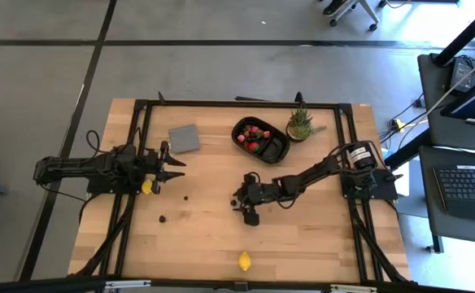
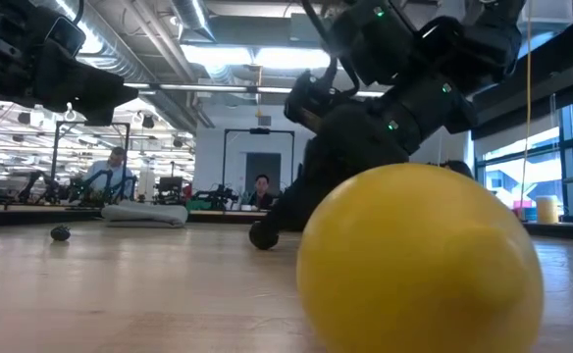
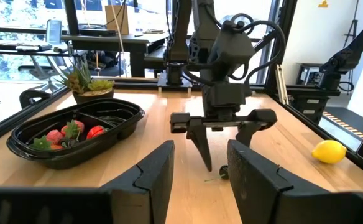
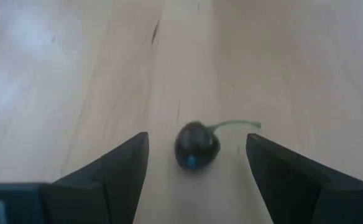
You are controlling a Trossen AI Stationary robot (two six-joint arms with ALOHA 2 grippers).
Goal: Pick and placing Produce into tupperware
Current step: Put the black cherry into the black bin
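The right gripper [image 4: 197, 171] hangs low over the wooden table [image 1: 302, 236] with its fingers spread wide, and a dark cherry [image 4: 196, 145] with a thin green stem lies on the wood between them, untouched. The black two-compartment tray [image 1: 261, 139], holding red strawberries [image 1: 254, 133], sits beyond this gripper, beside a potted plant [image 1: 300, 124]. The left gripper [image 1: 171, 165] waits well apart, fingers partly spread and empty, a lemon [image 1: 146, 186] just beside it.
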